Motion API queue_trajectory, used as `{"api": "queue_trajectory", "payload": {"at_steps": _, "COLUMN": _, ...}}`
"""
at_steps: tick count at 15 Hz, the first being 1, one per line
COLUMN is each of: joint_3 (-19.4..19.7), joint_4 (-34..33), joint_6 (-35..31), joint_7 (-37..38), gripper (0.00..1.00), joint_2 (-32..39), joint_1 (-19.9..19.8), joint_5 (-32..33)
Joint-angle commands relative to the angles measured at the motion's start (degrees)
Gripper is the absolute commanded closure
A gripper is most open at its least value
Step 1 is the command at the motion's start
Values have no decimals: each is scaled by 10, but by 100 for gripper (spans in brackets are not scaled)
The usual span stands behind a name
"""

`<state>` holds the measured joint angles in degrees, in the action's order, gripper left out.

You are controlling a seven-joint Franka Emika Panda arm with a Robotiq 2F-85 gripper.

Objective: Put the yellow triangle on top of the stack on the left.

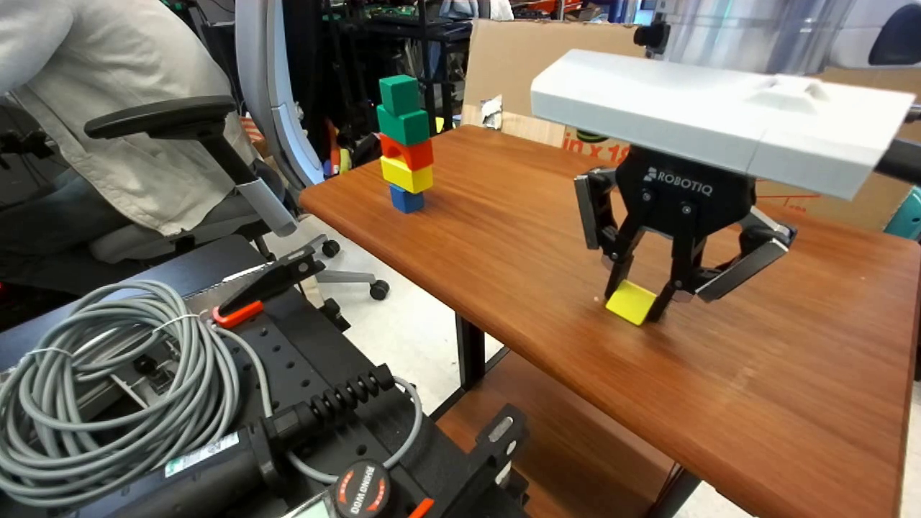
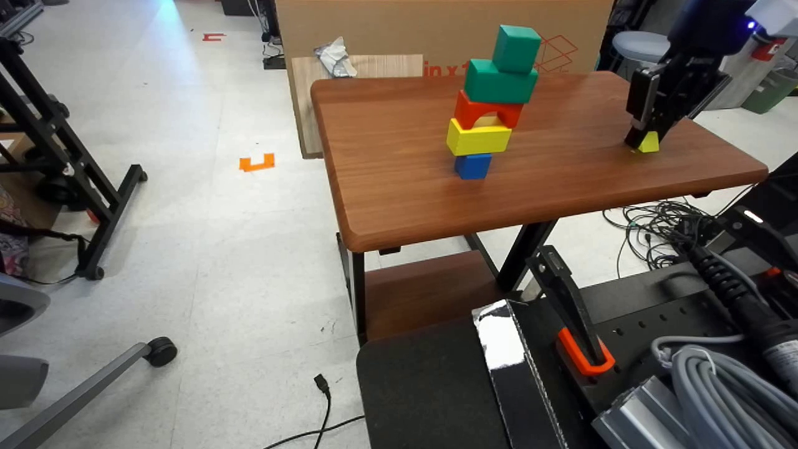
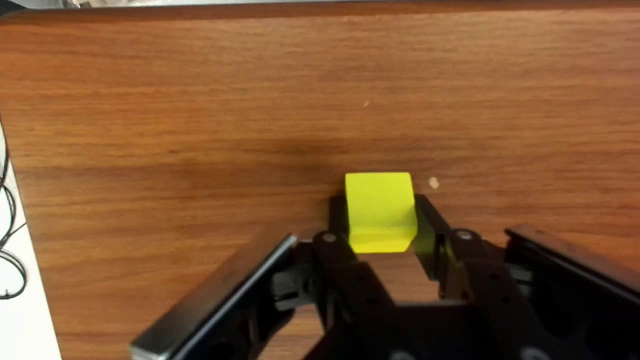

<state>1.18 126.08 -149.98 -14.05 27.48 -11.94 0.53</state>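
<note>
The yellow triangle (image 1: 630,302) is a small wedge at the table's surface; it also shows in an exterior view (image 2: 649,143) and in the wrist view (image 3: 381,212). My gripper (image 1: 634,308) points down with a finger against each side of it; the wrist view (image 3: 380,202) shows no clear gap on either side. I cannot tell whether the wedge touches the table or hangs just above it. The stack stands upright, apart from the gripper: blue cube (image 2: 472,166), yellow block (image 2: 477,140), red arch (image 2: 464,111), green block (image 2: 499,82), green cube (image 2: 517,48) on top.
The wooden table (image 1: 518,237) carries the stack near one end and the gripper further along. A cardboard sheet (image 2: 386,28) stands behind it. A black cart (image 1: 316,360) with coiled grey cable (image 1: 209,388) stands beside it. A person in a chair sits beyond the stack's end.
</note>
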Motion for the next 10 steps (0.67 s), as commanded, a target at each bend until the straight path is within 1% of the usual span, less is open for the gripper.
{"api": "queue_trajectory", "payload": {"at_steps": 1, "joint_3": -2, "joint_4": -9, "joint_6": 75, "joint_7": 7, "gripper": 92, "joint_2": -17, "joint_1": -10, "joint_5": -30}}
{"api": "queue_trajectory", "payload": {"at_steps": 2, "joint_3": -4, "joint_4": -6, "joint_6": 94, "joint_7": 5, "gripper": 92, "joint_2": -26, "joint_1": -15, "joint_5": -43}}
{"api": "queue_trajectory", "payload": {"at_steps": 4, "joint_3": 1, "joint_4": 5, "joint_6": 121, "joint_7": 11, "gripper": 92, "joint_2": -51, "joint_1": -12, "joint_5": -56}}
{"api": "queue_trajectory", "payload": {"at_steps": 7, "joint_3": 14, "joint_4": 7, "joint_6": 184, "joint_7": 51, "gripper": 92, "joint_2": -100, "joint_1": 19, "joint_5": -31}}
{"api": "queue_trajectory", "payload": {"at_steps": 10, "joint_3": 7, "joint_4": 23, "joint_6": 211, "joint_7": 110, "gripper": 92, "joint_2": -167, "joint_1": 53, "joint_5": -27}}
